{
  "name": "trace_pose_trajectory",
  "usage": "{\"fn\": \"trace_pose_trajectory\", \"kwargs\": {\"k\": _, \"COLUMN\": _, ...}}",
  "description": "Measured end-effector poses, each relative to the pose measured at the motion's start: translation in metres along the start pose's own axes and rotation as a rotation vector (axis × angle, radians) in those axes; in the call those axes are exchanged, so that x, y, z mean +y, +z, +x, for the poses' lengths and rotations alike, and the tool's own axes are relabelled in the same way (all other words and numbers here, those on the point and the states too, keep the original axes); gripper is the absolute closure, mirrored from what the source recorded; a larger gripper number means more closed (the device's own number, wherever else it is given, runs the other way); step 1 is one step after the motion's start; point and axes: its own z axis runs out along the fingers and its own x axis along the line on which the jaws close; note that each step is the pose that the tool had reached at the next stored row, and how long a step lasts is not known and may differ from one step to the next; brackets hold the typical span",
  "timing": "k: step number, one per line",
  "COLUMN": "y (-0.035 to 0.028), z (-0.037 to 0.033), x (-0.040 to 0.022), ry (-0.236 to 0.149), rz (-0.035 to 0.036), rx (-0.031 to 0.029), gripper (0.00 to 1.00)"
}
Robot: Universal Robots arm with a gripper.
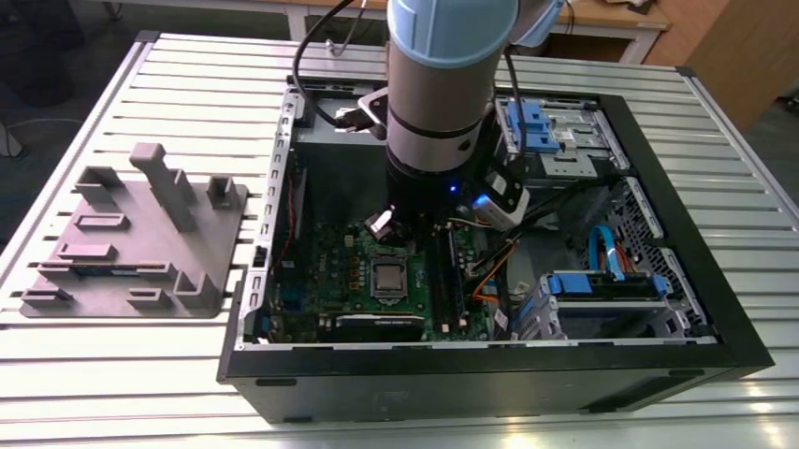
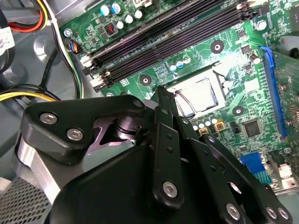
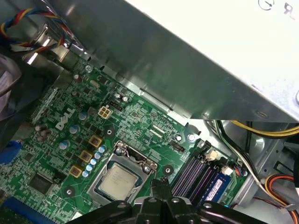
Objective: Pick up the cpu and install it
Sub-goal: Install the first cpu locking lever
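The cpu (image 1: 389,278) lies flat in its socket on the green motherboard (image 1: 325,253) inside the open computer case. Its silvery-beige top is framed by the metal socket frame (image 3: 122,155) in the first wrist view, where the cpu (image 3: 120,178) is plain to see. In the second wrist view the cpu (image 2: 198,95) glares white under the light. My gripper (image 3: 161,183) hangs just above the board beside the socket, between it and the memory slots (image 3: 196,172). The black fingers (image 2: 161,100) are pressed together with nothing between them.
A grey plastic tray (image 1: 125,243) with upright holders sits on the slatted table at the exterior view's left. The case wall (image 3: 187,70), bundled cables (image 2: 28,93), memory slots (image 2: 163,42) and blue drive brackets (image 1: 600,285) crowd the gripper's surroundings.
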Motion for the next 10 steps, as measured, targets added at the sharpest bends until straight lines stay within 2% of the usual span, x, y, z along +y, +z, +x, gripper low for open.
{"fn": "trace_pose_trajectory", "kwargs": {"k": 5, "y": 0.0001, "z": 0.0004, "x": 0.0003, "ry": 0.002, "rz": 0.0001, "rx": -0.0002, "gripper": 0.9}}
{"fn": "trace_pose_trajectory", "kwargs": {"k": 10, "y": 0.0004, "z": 0.004, "x": 0.0026, "ry": 0.016, "rz": 0.0012, "rx": -0.0008, "gripper": 0.9}}
